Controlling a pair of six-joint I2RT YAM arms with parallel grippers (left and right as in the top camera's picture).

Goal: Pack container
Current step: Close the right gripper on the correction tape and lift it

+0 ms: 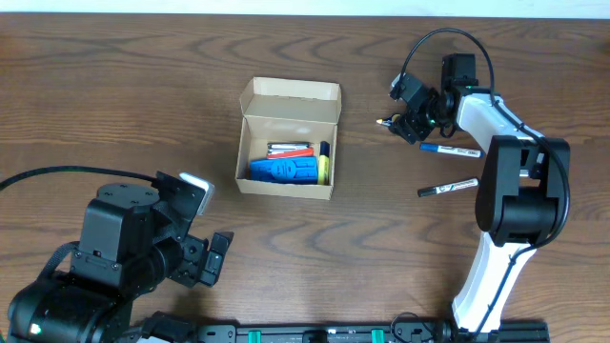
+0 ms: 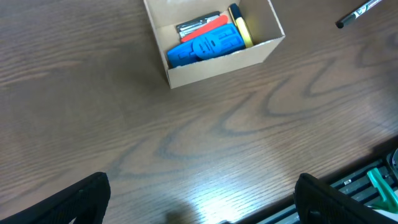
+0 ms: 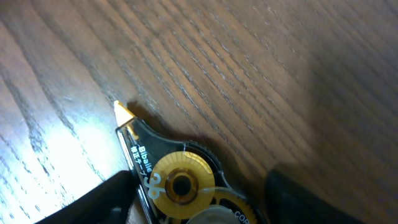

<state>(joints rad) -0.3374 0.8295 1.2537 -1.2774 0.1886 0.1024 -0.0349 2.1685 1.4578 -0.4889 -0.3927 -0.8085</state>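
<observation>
brown wood-grain table (image 1: 105, 86), left gripper (image 2: 202, 200) wide over it, right gripper (image 3: 200, 202) astride a correction tape (image 3: 180, 182), grip unclear

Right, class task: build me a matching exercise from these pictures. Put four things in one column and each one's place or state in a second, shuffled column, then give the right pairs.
Things
1. blue plastic item
2. correction tape
3. black marker
4. left gripper

Places or states
A. lying alone on the table, to the right of the container
B. between the fingers of the right gripper
C. open and empty, above bare wood
D. inside the container

Pairs: 1-D, 2-B, 3-A, 4-C
</observation>
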